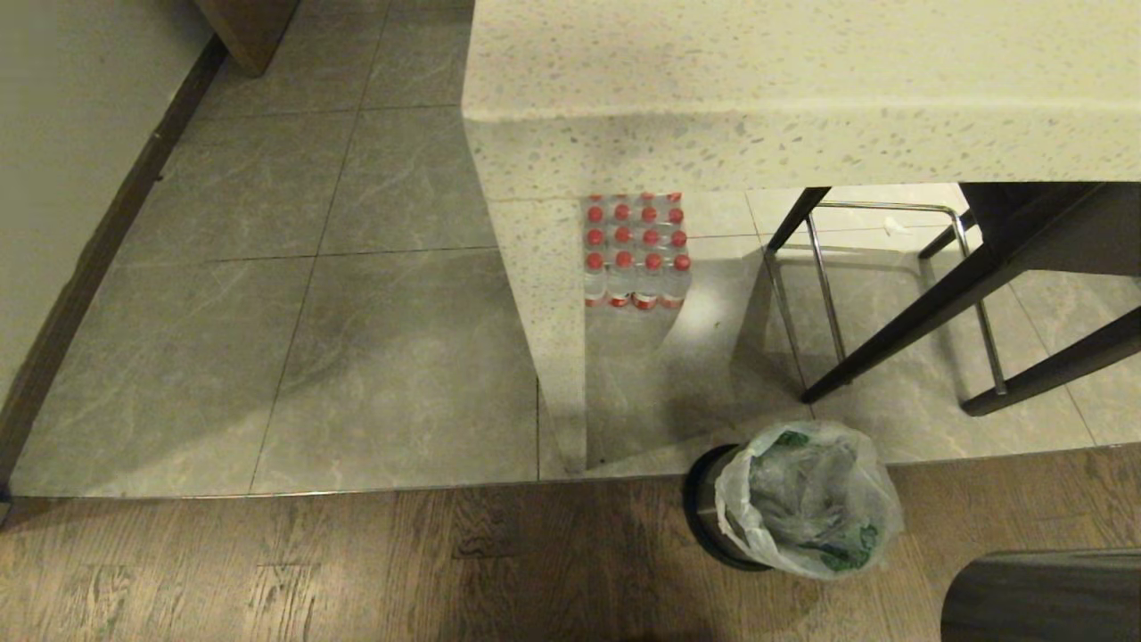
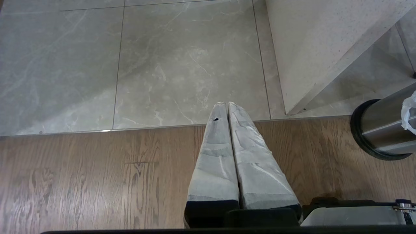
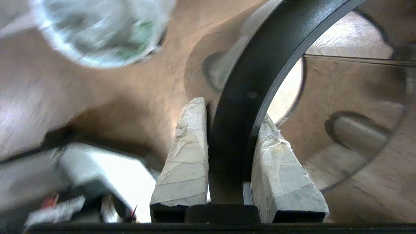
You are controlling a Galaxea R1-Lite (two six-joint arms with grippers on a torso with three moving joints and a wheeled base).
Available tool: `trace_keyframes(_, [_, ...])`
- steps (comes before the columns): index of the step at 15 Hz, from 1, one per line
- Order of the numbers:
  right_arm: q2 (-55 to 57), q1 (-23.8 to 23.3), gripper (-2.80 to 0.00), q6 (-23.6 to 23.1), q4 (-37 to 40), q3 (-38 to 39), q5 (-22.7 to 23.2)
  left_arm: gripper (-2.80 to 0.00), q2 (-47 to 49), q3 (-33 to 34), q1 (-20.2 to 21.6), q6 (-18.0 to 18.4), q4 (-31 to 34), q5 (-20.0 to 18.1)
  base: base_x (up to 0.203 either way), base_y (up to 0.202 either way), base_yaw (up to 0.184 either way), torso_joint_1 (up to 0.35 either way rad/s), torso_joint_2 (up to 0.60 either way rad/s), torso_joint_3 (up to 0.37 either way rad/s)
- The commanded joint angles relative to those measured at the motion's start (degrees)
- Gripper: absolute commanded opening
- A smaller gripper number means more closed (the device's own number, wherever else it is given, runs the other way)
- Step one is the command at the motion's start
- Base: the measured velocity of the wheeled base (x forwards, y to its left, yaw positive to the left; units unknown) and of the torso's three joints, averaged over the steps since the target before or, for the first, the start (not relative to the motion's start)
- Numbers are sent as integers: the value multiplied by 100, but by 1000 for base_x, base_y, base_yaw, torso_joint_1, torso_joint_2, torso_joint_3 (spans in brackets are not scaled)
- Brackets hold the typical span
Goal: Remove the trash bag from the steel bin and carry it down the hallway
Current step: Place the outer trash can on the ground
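- We are seeing the left gripper (image 2: 224, 104) hanging parked over the wooden floor (image 2: 81, 182), fingers pressed together on nothing.
- We are reading the hallway (image 1: 267, 357) tiles as the carry route, lying beyond the wood.
- We are noting a pack of red-capped bottles (image 1: 635, 250) under the counter (image 1: 802, 89).
- We are finding the steel bin (image 1: 704, 508) on the wood near the counter leg, with the trash bag (image 1: 807, 499) in it, mouth draped over the rim, holding crumpled waste we cannot identify.
- We are seeing the right gripper (image 3: 231, 110) clamped on a black ring (image 3: 260, 58), apart from the bag.
- We are judging this as the bag-freeing step; next calls for parking the ring, then pinching the bag's edge.
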Motion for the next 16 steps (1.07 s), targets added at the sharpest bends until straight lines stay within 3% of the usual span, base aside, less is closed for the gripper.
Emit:
trace_keyframes(1, [407, -241, -280, 3, -838, 502, -145, -280, 0, 0, 0, -1, 0, 1, 0, 0, 0, 0, 0, 0])
trace_keyframes(3, [912, -535, -280, 95, -1514, 748, -258, -280, 0, 0, 0, -1, 0, 1, 0, 0, 0, 0, 0, 0])
trace_keyframes(7, [1865, -1200, -280, 477, -2000, 748, -292, -280, 0, 0, 0, -1, 0, 1, 0, 0, 0, 0, 0, 0])
trace_keyframes(16, [4510, -2972, -280, 582, -3359, 72, -86, -280, 0, 0, 0, -1, 0, 1, 0, 0, 0, 0, 0, 0])
